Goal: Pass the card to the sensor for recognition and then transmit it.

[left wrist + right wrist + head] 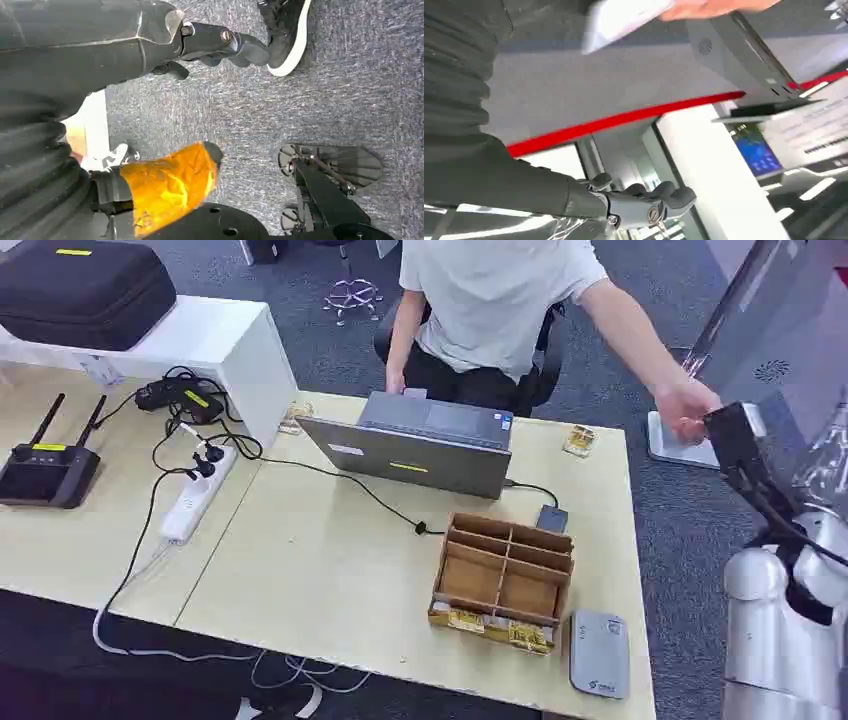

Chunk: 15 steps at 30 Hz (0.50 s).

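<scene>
The card (624,20), a pale blur, sits in a seated person's hand (685,412) beside the robot's raised right hand (644,205), whose curled fingers hold nothing; the handover looks unfinished, with the grey reader (600,653) on the desk (320,570) apparently unused.

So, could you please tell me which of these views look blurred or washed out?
Head view: sharp, evenly lit across the table. Right wrist view: the white card is smeared and the bright background blown out. Left wrist view: carpet is crisp, slight glare near the hand.
</scene>
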Motion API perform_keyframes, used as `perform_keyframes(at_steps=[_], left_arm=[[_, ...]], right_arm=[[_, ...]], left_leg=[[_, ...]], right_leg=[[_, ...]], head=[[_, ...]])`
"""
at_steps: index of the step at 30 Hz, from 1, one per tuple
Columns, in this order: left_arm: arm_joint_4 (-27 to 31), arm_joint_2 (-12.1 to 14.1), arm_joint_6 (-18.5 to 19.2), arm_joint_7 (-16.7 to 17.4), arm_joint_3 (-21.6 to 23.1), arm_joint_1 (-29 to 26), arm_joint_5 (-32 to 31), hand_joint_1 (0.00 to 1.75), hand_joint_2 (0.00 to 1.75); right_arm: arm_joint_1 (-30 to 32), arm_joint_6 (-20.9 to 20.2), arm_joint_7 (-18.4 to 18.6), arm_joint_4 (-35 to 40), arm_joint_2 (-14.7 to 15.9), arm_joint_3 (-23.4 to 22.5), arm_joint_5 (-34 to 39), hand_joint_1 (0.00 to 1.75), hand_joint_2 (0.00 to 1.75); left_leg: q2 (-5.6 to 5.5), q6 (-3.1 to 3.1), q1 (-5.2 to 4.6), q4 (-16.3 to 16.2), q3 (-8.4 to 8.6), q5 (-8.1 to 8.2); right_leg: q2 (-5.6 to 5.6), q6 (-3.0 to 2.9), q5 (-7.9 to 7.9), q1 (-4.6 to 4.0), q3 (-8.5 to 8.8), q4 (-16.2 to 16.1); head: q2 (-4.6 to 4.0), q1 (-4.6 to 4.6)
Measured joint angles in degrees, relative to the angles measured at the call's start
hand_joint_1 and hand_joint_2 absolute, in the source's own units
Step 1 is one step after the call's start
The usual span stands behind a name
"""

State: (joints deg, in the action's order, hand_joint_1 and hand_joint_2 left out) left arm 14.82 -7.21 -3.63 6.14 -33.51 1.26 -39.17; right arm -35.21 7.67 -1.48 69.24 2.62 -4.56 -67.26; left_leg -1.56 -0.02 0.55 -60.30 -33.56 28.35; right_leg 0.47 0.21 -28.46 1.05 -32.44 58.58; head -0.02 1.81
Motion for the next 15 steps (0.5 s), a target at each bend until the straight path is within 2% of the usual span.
perform_keyframes(at_steps=[15], left_arm=[[0.00, -0.74, 4.68, -3.96, -1.42, 0.05, -3.21, 0.00, 1.75]], right_arm=[[-7.56, 9.99, 4.87, -12.48, 2.80, 20.59, -15.43, 0.00, 1.75]], left_leg=[[-0.01, 0.00, 0.00, -0.01, -0.03, -0.01]], right_leg=[[0.00, 0.00, 0.01, 0.00, -0.03, -0.01]], head=[[0.00, 0.00]])
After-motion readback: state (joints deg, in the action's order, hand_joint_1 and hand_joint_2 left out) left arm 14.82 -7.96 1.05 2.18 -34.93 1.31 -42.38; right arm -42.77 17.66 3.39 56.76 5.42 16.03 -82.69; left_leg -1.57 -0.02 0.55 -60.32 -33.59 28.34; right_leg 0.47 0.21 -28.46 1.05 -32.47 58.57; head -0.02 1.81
